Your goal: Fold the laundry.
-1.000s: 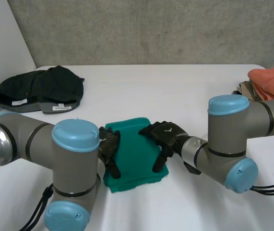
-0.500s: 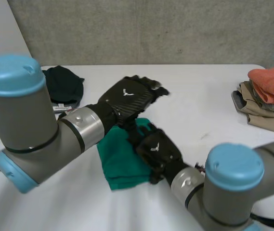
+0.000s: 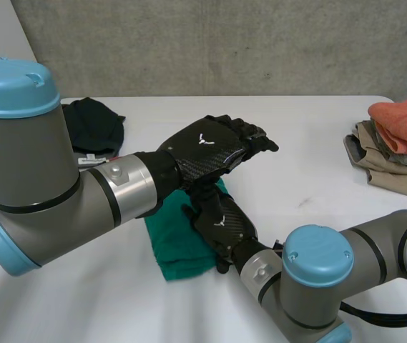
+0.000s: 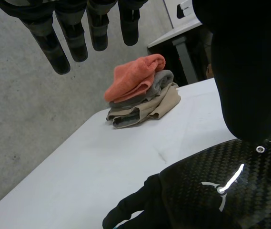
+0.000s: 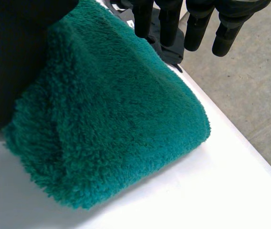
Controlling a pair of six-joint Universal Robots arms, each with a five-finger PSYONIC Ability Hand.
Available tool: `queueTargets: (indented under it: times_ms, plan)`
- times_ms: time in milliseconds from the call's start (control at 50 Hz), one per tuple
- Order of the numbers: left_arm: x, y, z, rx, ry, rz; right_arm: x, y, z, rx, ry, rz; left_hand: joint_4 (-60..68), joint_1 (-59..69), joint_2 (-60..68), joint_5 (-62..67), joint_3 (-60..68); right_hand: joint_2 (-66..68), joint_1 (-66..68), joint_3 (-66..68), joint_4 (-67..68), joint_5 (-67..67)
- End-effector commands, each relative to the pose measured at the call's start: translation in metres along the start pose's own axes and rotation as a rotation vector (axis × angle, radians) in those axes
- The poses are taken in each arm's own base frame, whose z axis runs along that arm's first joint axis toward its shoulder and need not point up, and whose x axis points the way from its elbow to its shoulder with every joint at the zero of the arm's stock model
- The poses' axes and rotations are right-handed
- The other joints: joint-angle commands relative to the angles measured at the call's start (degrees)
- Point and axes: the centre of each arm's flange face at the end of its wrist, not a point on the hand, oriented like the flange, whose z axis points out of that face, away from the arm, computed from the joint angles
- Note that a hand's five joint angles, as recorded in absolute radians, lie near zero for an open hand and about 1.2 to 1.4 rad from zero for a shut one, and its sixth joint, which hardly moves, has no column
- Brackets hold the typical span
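My left hand (image 3: 210, 146) hangs in the air above the white table (image 3: 317, 136), just over my right hand (image 3: 221, 223). In my left wrist view its fingers (image 4: 73, 40) hang straight and a little apart, holding nothing. Beyond them is the stack of folded cloths (image 4: 142, 93), an orange towel on top of grey and beige pieces, at the table's far right edge.

My right hand lies on the right part of the folded green terry towel (image 3: 178, 250), which sits on the near middle of the table. In my right wrist view its fingers (image 5: 169, 21) are straight and spread past the towel's far edge, with the towel under the palm. A crumpled black garment (image 3: 92, 121) lies at the far left, well apart from the towel.
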Motion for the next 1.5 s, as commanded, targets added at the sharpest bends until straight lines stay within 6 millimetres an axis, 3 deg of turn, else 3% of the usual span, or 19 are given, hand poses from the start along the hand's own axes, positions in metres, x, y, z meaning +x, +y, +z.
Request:
queueTargets:
  times_ms: [20,120,160,180,320,560,580,680,780,860,880,1020,1100,1180,1300,1440,1460,1480,1500]
  plan:
    - [-0.001,-0.001,0.0,0.004,-0.002,0.002,0.004,-0.004,0.01,0.025,0.011,-0.002,-0.66,-0.13,-0.89,-1.76,-1.24,7.19,6.67,7.2,7.19,6.99]
    - [-0.001,-0.003,0.0,0.008,-0.003,0.003,0.008,-0.007,0.02,0.05,0.022,0.002,-0.66,-0.13,-0.89,-1.76,-1.24,28.51,28.0,28.53,28.51,28.31]
    - [-0.002,-0.003,0.0,0.009,-0.005,0.006,0.008,-0.007,0.024,0.059,0.018,0.004,-0.66,-0.13,-0.89,-1.76,-1.24,47.48,46.96,47.49,47.48,47.28]
    - [-0.002,-0.003,0.0,0.009,-0.005,0.006,0.01,-0.01,0.028,0.072,0.019,0.005,-0.66,-0.13,-0.89,-1.76,-1.24,67.17,66.66,67.19,67.17,66.98]
    - [-0.015,-0.006,-0.001,0.017,-0.041,0.01,0.034,-0.034,0.04,0.157,0.091,0.021,-0.49,0.04,-0.72,-1.59,-1.08,67.37,66.86,67.39,67.37,67.18]
    - [-0.033,-0.027,-0.007,0.087,-0.105,-0.013,0.198,-0.088,0.045,0.387,0.457,-0.024,-0.49,0.04,-0.72,-1.59,-1.08,67.37,66.86,67.39,67.37,67.18]
    - [-0.033,-0.027,-0.007,0.092,-0.106,-0.013,0.227,-0.092,0.042,0.427,0.524,-0.039,-0.49,0.04,-0.72,-1.59,-1.08,67.37,66.86,67.39,67.37,67.18]
    - [-0.032,-0.036,-0.007,0.133,-0.107,-0.002,0.312,-0.101,0.02,0.555,0.7,-0.076,-0.66,-0.13,-0.89,-1.75,-1.24,67.37,66.86,67.39,67.37,67.18]
    - [-0.03,-0.042,-0.011,0.149,-0.107,-0.002,0.394,-0.081,-0.017,0.619,0.814,-0.099,-0.66,-0.13,-0.89,-1.76,-1.24,67.37,66.86,67.39,67.37,67.18]
    - [-0.028,-0.041,-0.011,0.146,-0.101,-0.007,0.444,-0.038,-0.045,0.589,0.863,-0.089,-0.66,-0.13,-0.89,-1.76,-1.24,67.37,66.86,67.39,67.37,67.18]
    - [-0.028,-0.04,-0.011,0.144,-0.1,-0.009,0.46,-0.01,-0.055,0.56,0.867,-0.072,-0.66,-0.13,-0.89,-1.76,-1.24,67.37,66.86,67.39,67.37,67.18]
    - [-0.025,-0.034,-0.009,0.128,-0.092,-0.02,0.472,0.094,-0.063,0.462,0.724,-0.016,-0.49,0.04,-0.72,-1.59,-1.08,67.37,66.86,67.39,67.37,67.18]
    - [-0.023,-0.027,-0.006,0.11,-0.082,-0.033,0.458,0.179,-0.081,0.324,0.641,0.081,-0.32,0.2,-0.56,-1.42,-0.91,67.37,66.86,67.39,67.37,67.18]
    - [-0.018,-0.023,-0.003,0.1,-0.067,-0.038,0.46,0.212,-0.113,0.258,0.653,0.108,-0.32,0.2,-0.56,-1.42,-0.91,67.37,66.86,67.39,67.37,67.18]
    - [-0.016,-0.021,-0.001,0.097,-0.059,-0.04,0.463,0.21,-0.134,0.236,0.616,0.087,-0.15,0.37,-0.39,-1.25,-0.74,67.37,66.86,67.39,67.37,67.18]
    - [-0.013,-0.021,-0.001,0.096,-0.055,-0.04,0.468,0.172,-0.14,0.261,0.606,0.045,-0.15,0.37,-0.39,-1.25,-0.74,63.93,63.42,63.95,63.93,63.74]
    - [-0.013,-0.022,-0.001,0.099,-0.054,-0.039,0.468,0.169,-0.14,0.262,0.605,0.042,-0.15,0.37,-0.39,-1.25,-0.74,55.07,54.56,55.09,55.07,54.88]
    - [-0.012,-0.023,-0.001,0.1,-0.052,-0.038,0.468,0.163,-0.142,0.262,0.604,0.049,-0.32,0.21,-0.55,-1.42,-0.91,21.84,21.33,21.86,21.84,21.65]
    - [-0.011,-0.024,-0.001,0.102,-0.051,-0.036,0.467,0.161,-0.142,0.26,0.605,0.054,-0.32,0.2,-0.56,-1.42,-0.91,8.19,7.68,8.21,8.19,7.99]
